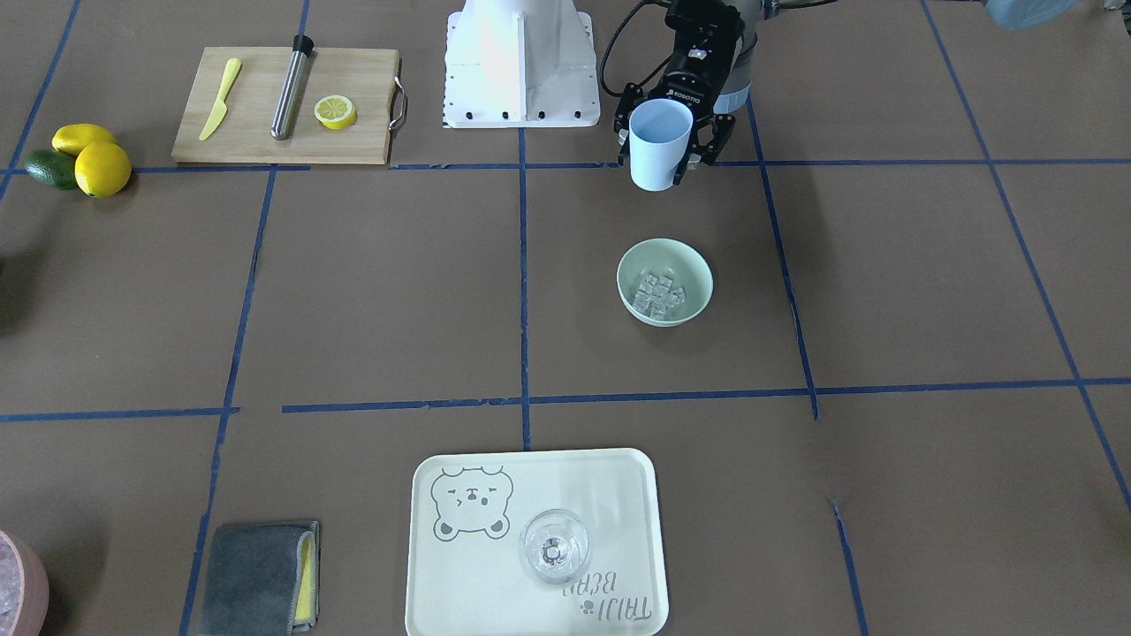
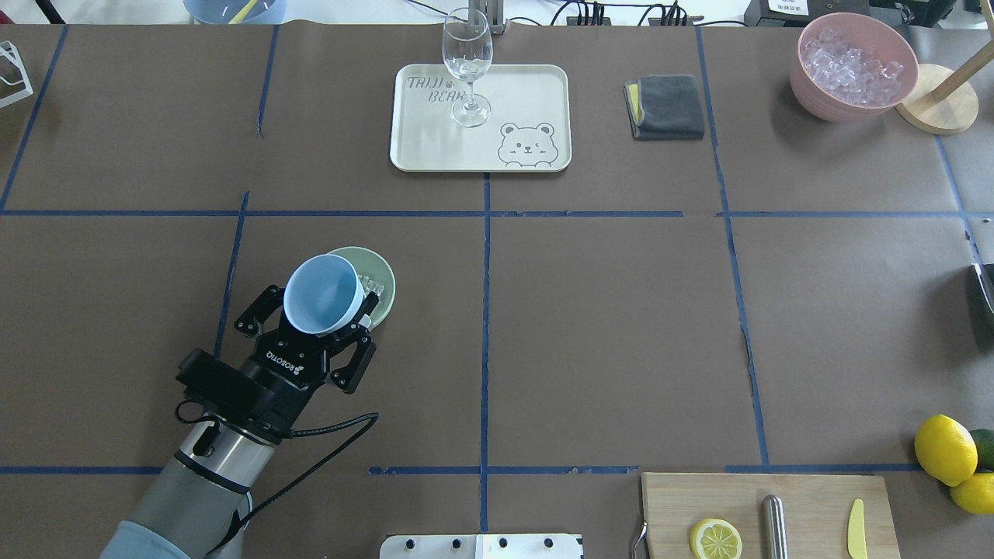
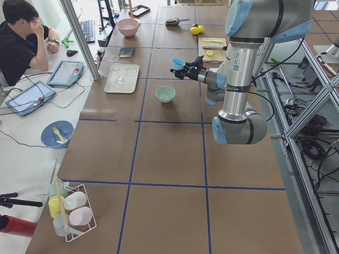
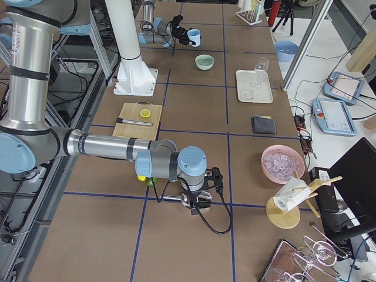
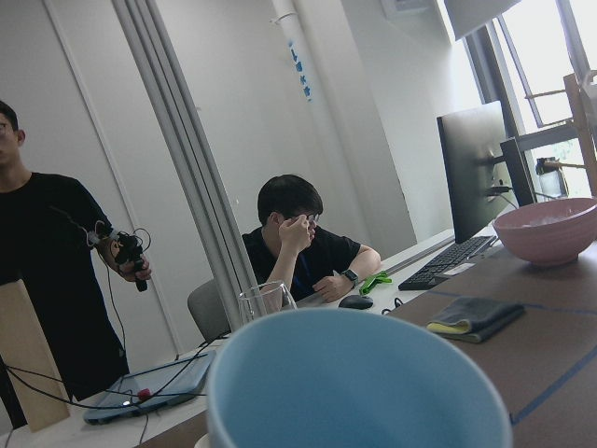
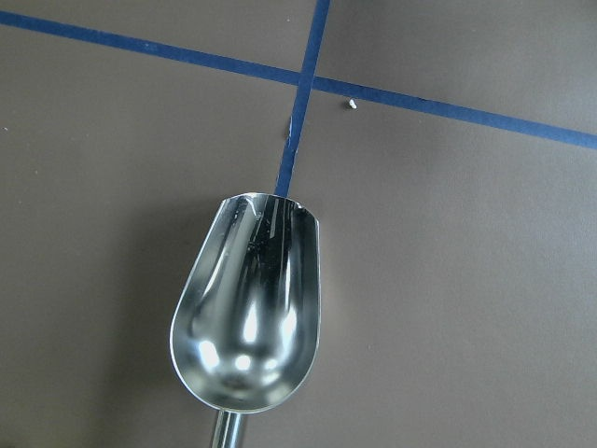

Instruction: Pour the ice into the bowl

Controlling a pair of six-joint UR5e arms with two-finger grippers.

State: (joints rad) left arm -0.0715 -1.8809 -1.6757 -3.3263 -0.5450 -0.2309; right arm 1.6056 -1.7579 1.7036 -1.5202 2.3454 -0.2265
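One blue cup (image 1: 658, 132), pinched in the left hand (image 1: 667, 155), hangs near one mint bowl (image 1: 704, 281) holding perhaps ten ice cubes (image 1: 661, 293). Right hand (image 4: 197, 202): open, holding nothing.

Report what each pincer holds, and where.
Left pincer: the blue cup, clamped across its side wall. Right pincer: nothing; it hangs open above a metal scoop on the table.

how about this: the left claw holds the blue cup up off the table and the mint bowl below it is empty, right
Not quite. The bowl is not empty: the ice lies in it, as the exterior front-facing view shows. The rest holds: the left claw holds the blue cup up off the table.
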